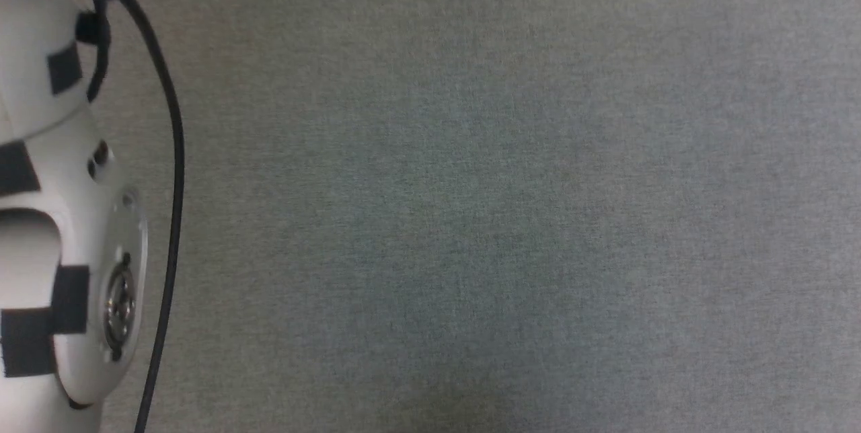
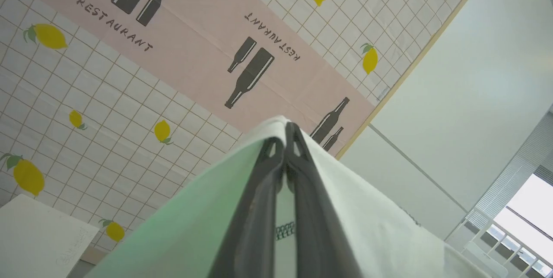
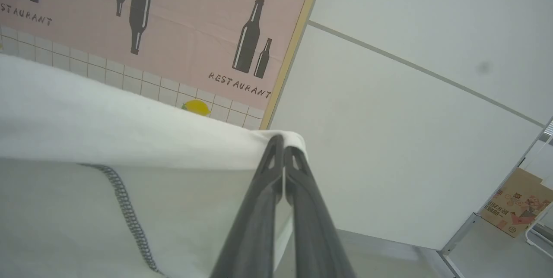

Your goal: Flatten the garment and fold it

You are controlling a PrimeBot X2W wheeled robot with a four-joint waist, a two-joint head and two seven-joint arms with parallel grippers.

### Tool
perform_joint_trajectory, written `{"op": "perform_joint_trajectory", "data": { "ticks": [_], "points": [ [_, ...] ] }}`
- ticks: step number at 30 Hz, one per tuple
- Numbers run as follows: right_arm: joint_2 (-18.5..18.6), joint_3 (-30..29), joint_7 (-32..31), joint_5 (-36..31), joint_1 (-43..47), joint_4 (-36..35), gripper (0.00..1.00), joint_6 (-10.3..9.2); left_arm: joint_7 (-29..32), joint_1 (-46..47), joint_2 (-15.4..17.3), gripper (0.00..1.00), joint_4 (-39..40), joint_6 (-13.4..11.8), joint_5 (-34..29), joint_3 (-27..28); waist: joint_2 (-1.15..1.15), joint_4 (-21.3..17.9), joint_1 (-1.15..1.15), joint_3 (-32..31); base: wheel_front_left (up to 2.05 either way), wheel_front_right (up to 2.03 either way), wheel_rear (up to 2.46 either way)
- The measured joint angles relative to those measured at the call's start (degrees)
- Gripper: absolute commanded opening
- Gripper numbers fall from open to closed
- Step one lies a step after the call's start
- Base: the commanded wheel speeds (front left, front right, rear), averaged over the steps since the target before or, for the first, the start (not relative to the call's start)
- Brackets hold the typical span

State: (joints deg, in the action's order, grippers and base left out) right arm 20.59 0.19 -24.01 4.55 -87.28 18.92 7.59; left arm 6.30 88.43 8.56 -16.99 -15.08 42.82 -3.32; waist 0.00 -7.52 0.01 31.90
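While the grey bench point(image 1: 471, 218) stretches below the head, the white T-shirt point(image 3: 86, 148) hangs in the air, its top edge running sideways between the arms. The left fingers point(image 2: 261, 209) and right fingers point(image 3: 259, 209) each pinch it at their upturned tips.

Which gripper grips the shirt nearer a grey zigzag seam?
Left, it seems. The left gripper pinches the shirt with a seam showing between its fingers; the right gripper pinches a shirt edge, its seam off to one side.
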Motion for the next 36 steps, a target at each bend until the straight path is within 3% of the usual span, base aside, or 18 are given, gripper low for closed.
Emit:
{"op": "perform_joint_trajectory", "data": {
  "ticks": [8,14,19,23,28,32,36],
  "points": [
    [-1.13,0.26,8.06,-0.69,-1.84,9.59,0.00,0.01,-3.60,-1.37,0.02,0.00,-5.56,3.45,1.04,1.33,0.00,-0.63,0.01,3.93,0.00,0.00,0.00],
    [-1.19,2.91,9.70,4.37,6.26,15.79,0.00,0.02,-2.44,-14.07,2.31,0.00,-8.94,6.00,1.11,0.54,0.00,0.10,0.00,2.37,0.00,0.00,0.00],
    [-0.53,6.52,9.23,9.95,13.70,16.57,0.00,0.02,-1.58,-23.99,3.13,0.00,-8.28,8.36,2.03,-0.02,0.00,0.78,0.00,-0.46,0.00,0.00,0.00],
    [1.63,9.22,6.48,15.78,23.31,12.32,0.00,0.02,0.27,-34.95,4.57,0.00,-4.35,10.28,1.67,-2.24,0.00,1.40,-0.01,-3.77,0.00,0.00,0.00],
    [5.33,9.12,-0.33,22.04,41.85,0.43,0.00,0.02,4.42,-52.32,5.80,0.00,6.58,10.78,2.83,-3.69,0.00,2.20,-0.02,-8.78,0.00,0.00,0.00],
    [5.63,4.07,-5.67,23.05,58.16,-9.56,0.00,0.02,8.42,-67.85,7.48,0.00,15.90,8.04,3.69,-3.81,0.00,2.72,-0.02,-12.79,0.00,0.00,0.00],
    [1.16,-3.55,-10.37,21.53,73.31,-19.14,0.00,0.03,11.41,-82.06,7.95,0.00,23.77,4.71,6.34,-2.88,0.00,3.12,-0.02,-16.78,0.00,0.00,0.00]
  ]
}}
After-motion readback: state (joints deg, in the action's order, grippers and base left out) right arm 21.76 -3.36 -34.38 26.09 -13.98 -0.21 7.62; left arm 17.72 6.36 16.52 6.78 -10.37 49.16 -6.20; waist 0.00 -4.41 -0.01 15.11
